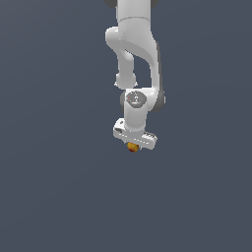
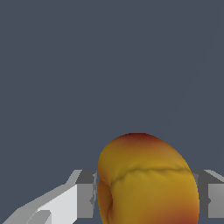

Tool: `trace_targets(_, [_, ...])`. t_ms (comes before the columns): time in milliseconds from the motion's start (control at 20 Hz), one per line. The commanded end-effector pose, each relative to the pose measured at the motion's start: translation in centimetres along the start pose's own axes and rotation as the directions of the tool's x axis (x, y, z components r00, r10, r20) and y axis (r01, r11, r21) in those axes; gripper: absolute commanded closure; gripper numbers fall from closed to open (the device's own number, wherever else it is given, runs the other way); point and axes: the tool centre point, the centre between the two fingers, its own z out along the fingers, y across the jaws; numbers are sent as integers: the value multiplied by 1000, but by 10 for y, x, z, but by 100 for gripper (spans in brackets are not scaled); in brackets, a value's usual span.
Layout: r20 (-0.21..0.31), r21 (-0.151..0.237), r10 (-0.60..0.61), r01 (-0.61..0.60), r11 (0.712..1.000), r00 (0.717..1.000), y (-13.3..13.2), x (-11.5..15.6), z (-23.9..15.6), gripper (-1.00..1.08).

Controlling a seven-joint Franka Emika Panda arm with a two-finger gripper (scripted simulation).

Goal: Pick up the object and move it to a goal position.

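The object (image 2: 146, 183) is a small yellow-orange fruit with red blotches and a crease across it, and it fills the space between my two fingers in the wrist view. One grey finger pad (image 2: 87, 192) presses on one side of it and the other finger (image 2: 208, 194) on the opposite side. In the exterior view the object (image 1: 132, 147) peeks out just beneath the white hand, with the gripper (image 1: 133, 144) shut on it. The fingers themselves are mostly hidden there. Whether the fruit rests on the surface or hangs above it I cannot tell.
The white arm (image 1: 133, 59) reaches down from the top of the exterior view. Around it there is only a plain dark grey-blue surface (image 1: 49, 187).
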Motion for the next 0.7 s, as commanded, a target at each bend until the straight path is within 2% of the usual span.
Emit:
trace_targets(0, [-31,21,-13,13,1000,999,-12,12,-11,108])
trace_targets(200, [-105,71,-42,49,996,994,-39,37,-39,108])
trace_targets(350, [-184,120,-67,90,989,981,-67,61,-71,108])
trace_targets(500, [-285,177,-93,148,973,954,-102,86,-118,108])
trace_targets(650, [-387,228,-111,212,950,915,-135,106,-170,108])
